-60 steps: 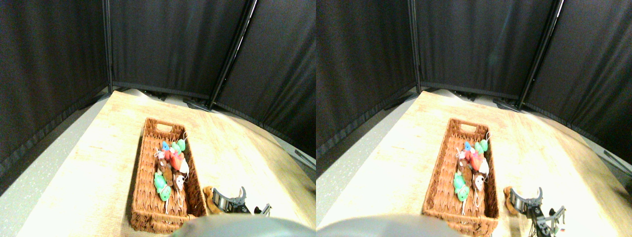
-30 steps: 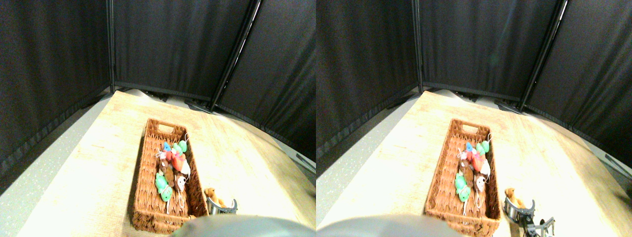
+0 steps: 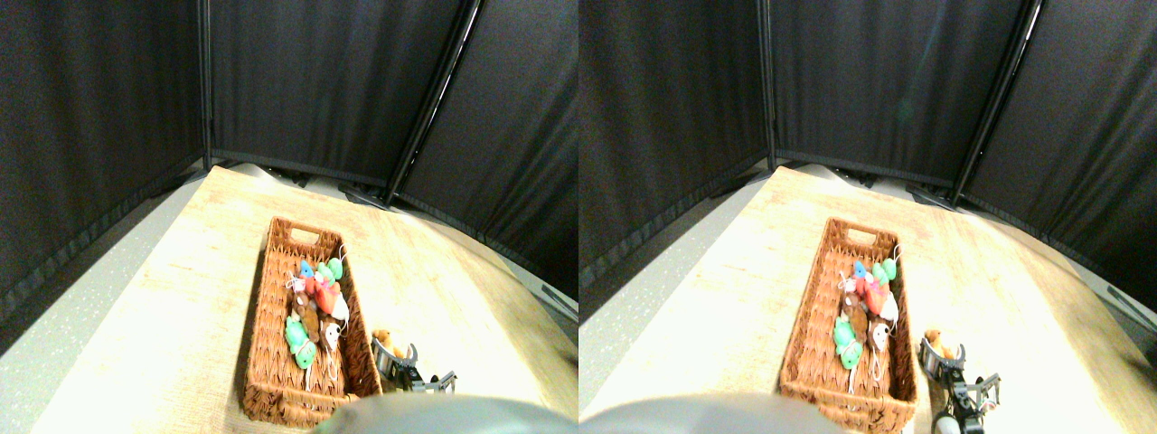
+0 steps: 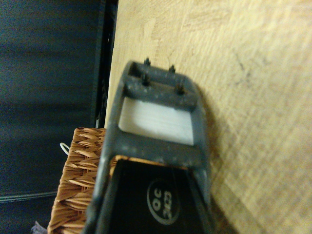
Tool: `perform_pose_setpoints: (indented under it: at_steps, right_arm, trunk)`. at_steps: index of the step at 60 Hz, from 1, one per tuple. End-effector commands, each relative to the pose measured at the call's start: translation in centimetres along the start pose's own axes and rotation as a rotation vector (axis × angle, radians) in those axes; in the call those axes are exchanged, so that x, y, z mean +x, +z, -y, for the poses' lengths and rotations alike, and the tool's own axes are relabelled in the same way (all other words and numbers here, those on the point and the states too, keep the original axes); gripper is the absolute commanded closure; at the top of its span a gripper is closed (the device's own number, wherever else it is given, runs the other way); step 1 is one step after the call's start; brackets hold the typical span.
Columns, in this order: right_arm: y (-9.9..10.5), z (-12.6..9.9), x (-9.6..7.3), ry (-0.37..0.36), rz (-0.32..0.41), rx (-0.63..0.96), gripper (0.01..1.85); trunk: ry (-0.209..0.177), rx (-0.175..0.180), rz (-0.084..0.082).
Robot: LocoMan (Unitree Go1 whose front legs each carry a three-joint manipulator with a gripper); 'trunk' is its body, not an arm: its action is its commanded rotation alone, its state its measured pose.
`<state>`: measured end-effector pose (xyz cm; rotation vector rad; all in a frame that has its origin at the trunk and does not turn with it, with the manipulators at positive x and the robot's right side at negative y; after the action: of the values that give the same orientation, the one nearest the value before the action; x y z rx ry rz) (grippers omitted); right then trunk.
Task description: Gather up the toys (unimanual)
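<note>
The orange-brown toy [image 3: 387, 340] has risen a touch since a moment ago, riding at the tip of the right gripper [image 3: 394, 354], just beside the wicker basket [image 3: 268, 334]. Whether the fingers pinch it, one cannot tell. More toys [image 3: 313, 307] lie heaped inside the basket on the table [image 3: 163, 298].

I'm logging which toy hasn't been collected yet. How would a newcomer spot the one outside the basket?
Find the long brown wicker basket on the pale wooden table. Just off its near right corner sits a small orange-brown plush toy, right at the robot's right gripper. It is the only toy outside the basket; the blue, green, red and brown ones lie inside.
</note>
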<state>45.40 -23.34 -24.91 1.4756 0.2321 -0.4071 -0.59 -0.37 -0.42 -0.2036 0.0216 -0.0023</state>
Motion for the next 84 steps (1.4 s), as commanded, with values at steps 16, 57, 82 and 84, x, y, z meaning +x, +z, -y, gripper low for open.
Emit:
perform_pose_setpoints:
  at_steps: [16,57,82,84]
  right_arm:
    - [0.5,-0.9,0.5,0.044,0.158,-0.129,1.80]
    - [-3.3,-12.7,-0.5,0.303,-0.132,-0.420,1.78]
    - [-8.1,-15.0,-0.2,0.273,-0.273,-0.393,1.79]
    - [-8.5,-15.1,-0.1,0.270,-0.265,-0.395,1.80]
  trunk:
    - [0.001,-0.008,-0.031]
    - [0.025,-0.041,0.010]
    - [0.099,-0.124,0.049]
    - [0.104,-0.129,0.052]
